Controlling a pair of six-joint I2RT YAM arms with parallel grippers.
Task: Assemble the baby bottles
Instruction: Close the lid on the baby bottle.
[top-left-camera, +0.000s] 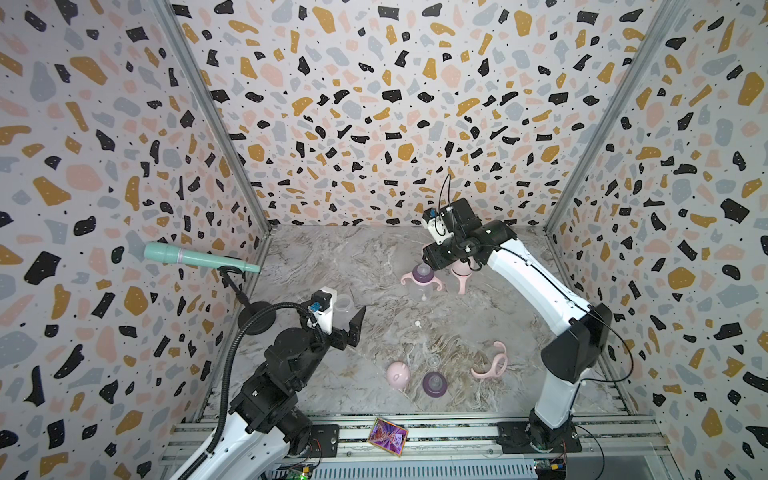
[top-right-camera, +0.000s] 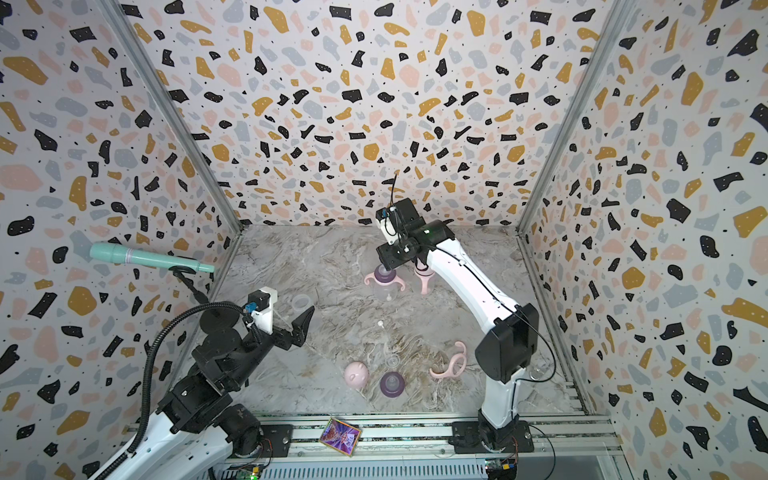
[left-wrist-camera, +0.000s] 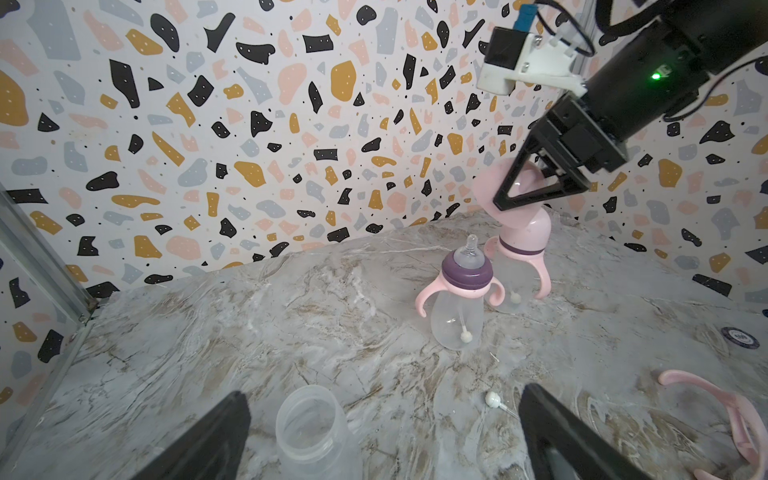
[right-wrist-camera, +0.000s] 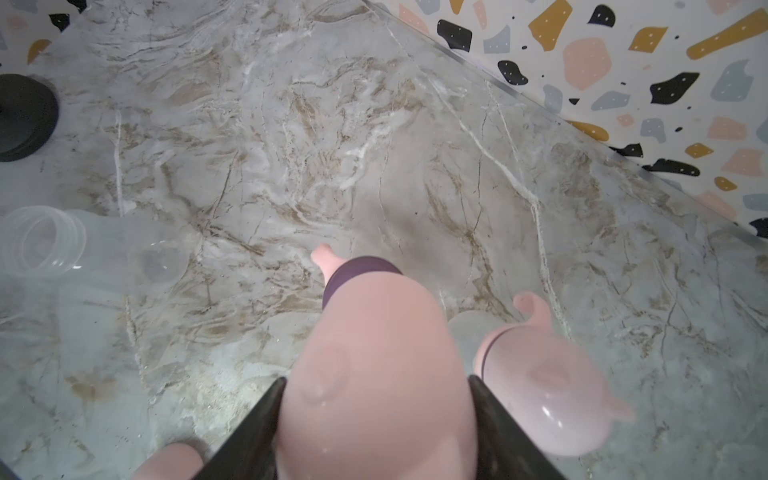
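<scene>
My right gripper (right-wrist-camera: 376, 379) is shut on a pink dome cap (right-wrist-camera: 374, 353), held just above a baby bottle (left-wrist-camera: 457, 307) that stands upright with a pink collar, a purple teat ring (left-wrist-camera: 466, 272) and a bare teat. Just to the right of it stands a capped bottle (left-wrist-camera: 524, 237). My left gripper (left-wrist-camera: 384, 395) is open near and above a bare clear bottle (left-wrist-camera: 311, 428), which stands on the table, untouched. Near the table's front lie a loose pink cap (top-left-camera: 398, 374), a purple teat ring (top-left-camera: 434, 382) and a pink handled collar (top-left-camera: 492, 363).
A white straw weight (left-wrist-camera: 492, 399) lies on the marble between the arms. A teal microphone (top-left-camera: 195, 257) on a black stand with a round base (top-left-camera: 257, 318) reaches in from the left wall. A colourful card (top-left-camera: 387, 436) lies on the front rail.
</scene>
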